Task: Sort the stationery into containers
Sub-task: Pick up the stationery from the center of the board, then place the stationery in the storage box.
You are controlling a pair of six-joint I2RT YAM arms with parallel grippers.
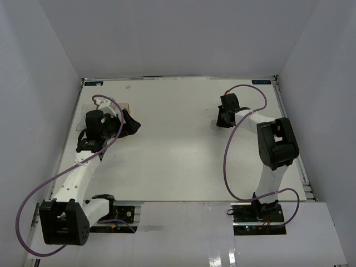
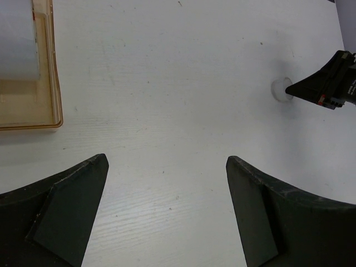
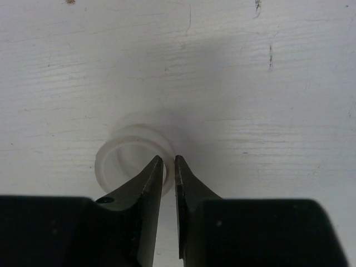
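Item: tape roll (image 3: pixel 129 158), a whitish ring lying flat on the desk (image 2: pixel 167 83), right of centre and well apart from the bins.

Handling (judged): light, a stiff hoop with a smooth, rather slippery rim. It should be robust, but a thin wall pinch lets it swing or slip. Best hold is across the wall, one finger inside the hole and one outside, seated deep.

Right gripper (image 3: pixel 170 160): jaws drawn almost together at the ring's near wall, left finger over the hollow and right finger outside. They look to be nipping that wall (contact itself is hard to confirm in the wrist view).

Left gripper (image 2: pixel 167 161): jaws spread wide, holding nothing, hovering over bare desk beside the amber bin (image 2: pixel 53 83). A pale object already sits in that bin; I cannot tell what it is.

Obstructions: none between roll and bin except the left arm itself, which stands near the amber bin. Of the other two bins, only the clear one at far left can be partly made out.
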